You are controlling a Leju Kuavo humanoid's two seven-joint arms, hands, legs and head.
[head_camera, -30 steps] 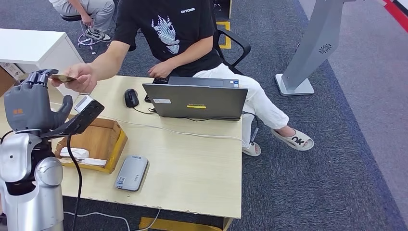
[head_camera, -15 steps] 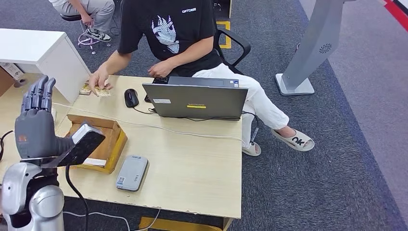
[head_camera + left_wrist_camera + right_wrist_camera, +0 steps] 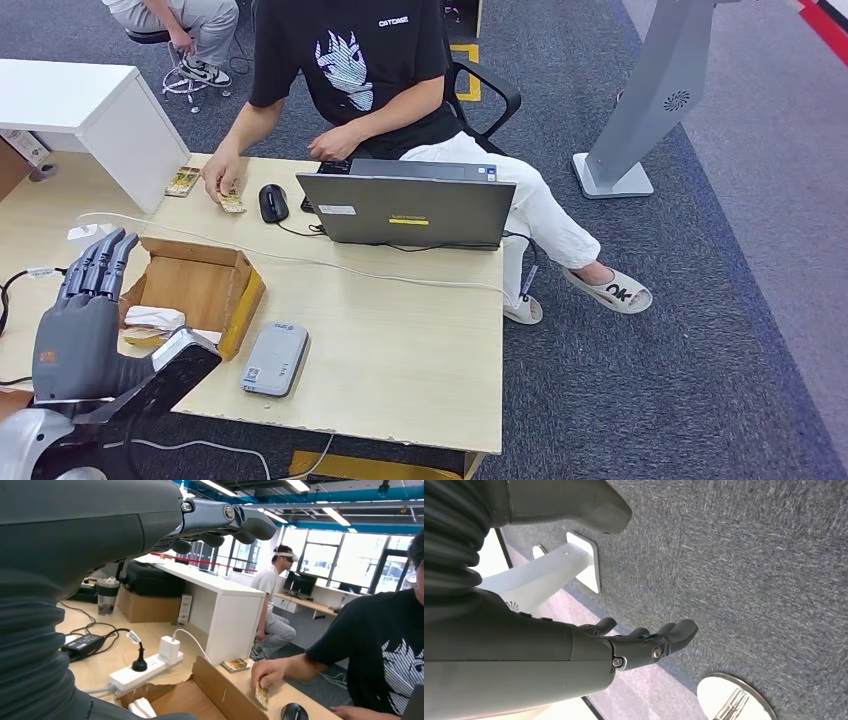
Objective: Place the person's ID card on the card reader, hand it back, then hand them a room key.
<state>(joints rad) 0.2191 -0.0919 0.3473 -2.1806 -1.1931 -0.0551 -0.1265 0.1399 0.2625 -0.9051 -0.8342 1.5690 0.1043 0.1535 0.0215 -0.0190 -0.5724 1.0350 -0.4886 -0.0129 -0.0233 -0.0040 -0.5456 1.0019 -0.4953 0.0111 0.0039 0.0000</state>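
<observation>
The person's hand is seen pressing a small patterned card onto the bench, at about nine o'clock from the laptop and just beside the dark mouse. A second patterned card lies near it against the white cabinet. Which of these is the ID card and which a room key cannot be told.

The left hand is held low at about eight o'clock in the head view, fingers extended and apart, nothing pinched. The right hand hangs over grey carpet with its fingers loosely curved and apart — nothing is held there either.

Judged from this layout, a handover step appears finished and the next item has yet to be fetched. The open cardboard box beside the left hand holds white wrapped items; whether keys lie inside is not clear. The card reader — a flat grey slab with rounded corners and a matte plastic face — sits just past the box at about four o'clock from it, with nothing on top.

The next move would call for a thin, stiff, slippery card to be pinched at its edge from a flat wood-grain surface, or out of a shallow corrugated box whose raised flaps could snag the fingers.
</observation>
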